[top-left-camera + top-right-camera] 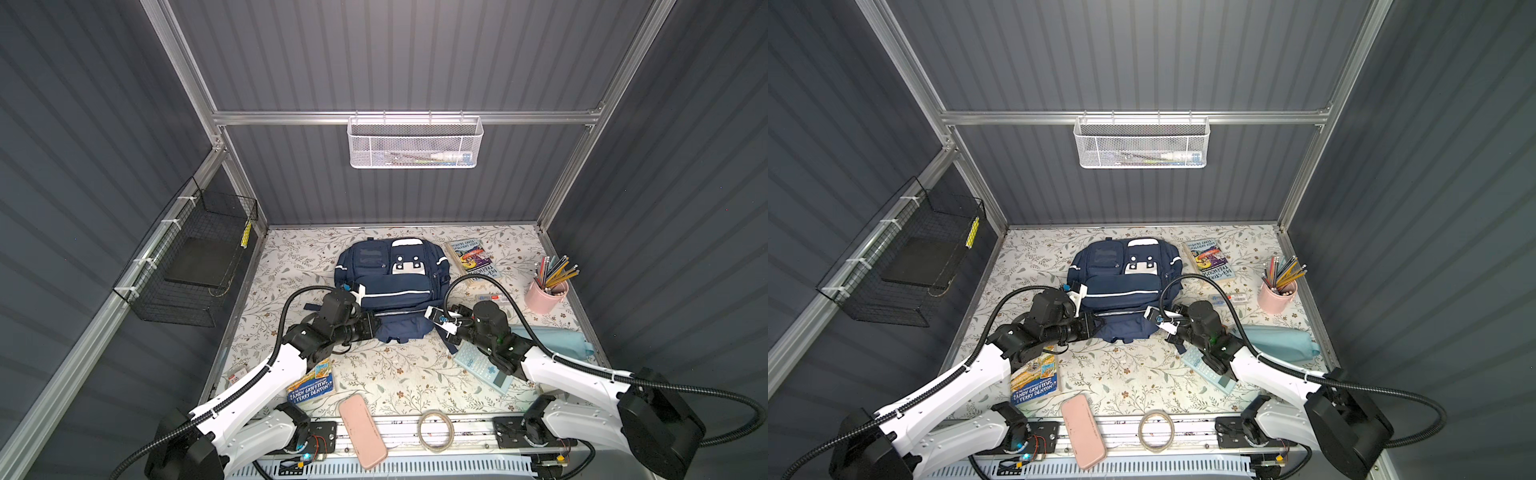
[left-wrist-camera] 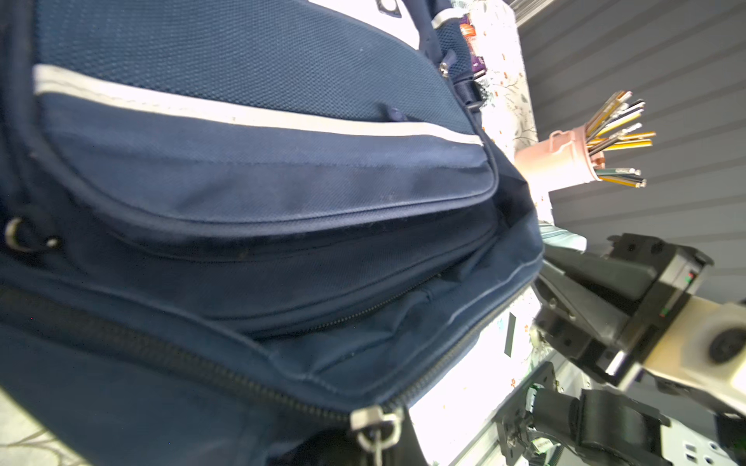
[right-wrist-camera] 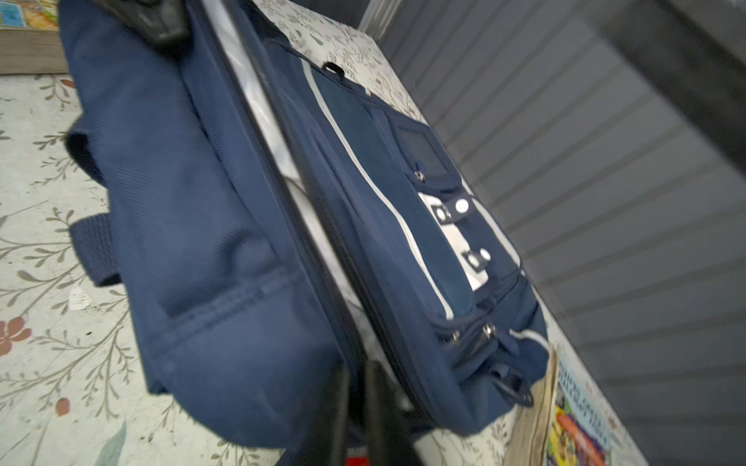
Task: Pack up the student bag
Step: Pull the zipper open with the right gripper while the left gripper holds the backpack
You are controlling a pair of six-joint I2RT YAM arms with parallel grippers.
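Observation:
The navy student bag [image 1: 390, 282] [image 1: 1125, 282] lies flat at the back middle of the table, front pockets up. Its main zip stands partly open, and the right wrist view shows pale grey lining [image 3: 258, 105] in the slit. My left gripper [image 1: 376, 326] [image 1: 1096, 322] is at the bag's near left edge, shut on the metal zipper pull [image 2: 375, 427]. My right gripper [image 1: 434, 332] [image 1: 1156, 322] is at the bag's near right corner. Its dark fingers [image 3: 337, 407] stand a narrow gap apart astride the zip edge.
A book [image 1: 473, 259] lies right of the bag, and a pink cup of pencils [image 1: 546, 295] stands beyond it. A light blue pouch [image 1: 548, 338] and a calculator [image 1: 484, 368] lie under the right arm. Along the front are a second book [image 1: 311, 384], a pink case [image 1: 362, 430] and a tape roll [image 1: 435, 430].

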